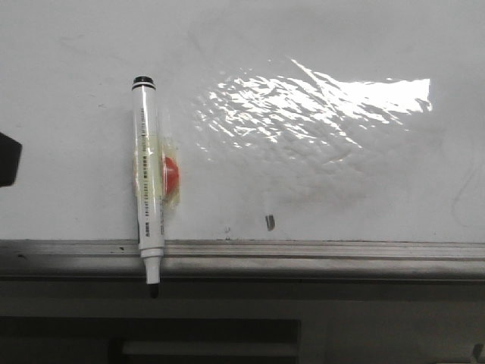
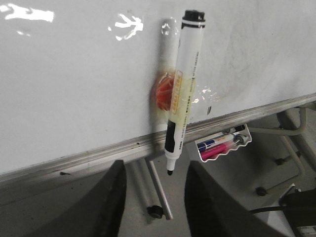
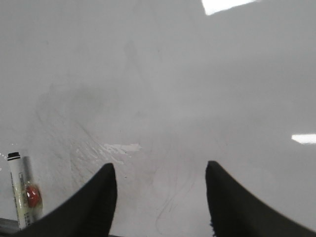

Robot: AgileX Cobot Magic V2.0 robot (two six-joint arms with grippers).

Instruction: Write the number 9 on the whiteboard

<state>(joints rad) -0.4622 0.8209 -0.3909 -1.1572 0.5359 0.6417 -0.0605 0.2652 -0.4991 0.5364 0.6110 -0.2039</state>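
You have one marker (image 1: 148, 182) on the whiteboard (image 1: 341, 174), long axis upright, tip at six o'clock over the ledge (image 1: 318, 258). Both the left gripper (image 2: 155, 197) and right gripper (image 3: 160, 197) gape empty.

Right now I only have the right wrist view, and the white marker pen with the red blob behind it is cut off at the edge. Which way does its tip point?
Observer: In the front view, the white marker pen points its bare black tip down, past the grey metal ledge of the glossy whiteboard.
Operator: Is any number written yet?
Observer: No strokes, only a small dark grey smudge just above the ledge.
Operator: And the other arm?
Observer: The left gripper is open and empty, facing the pen's tip without touching it.
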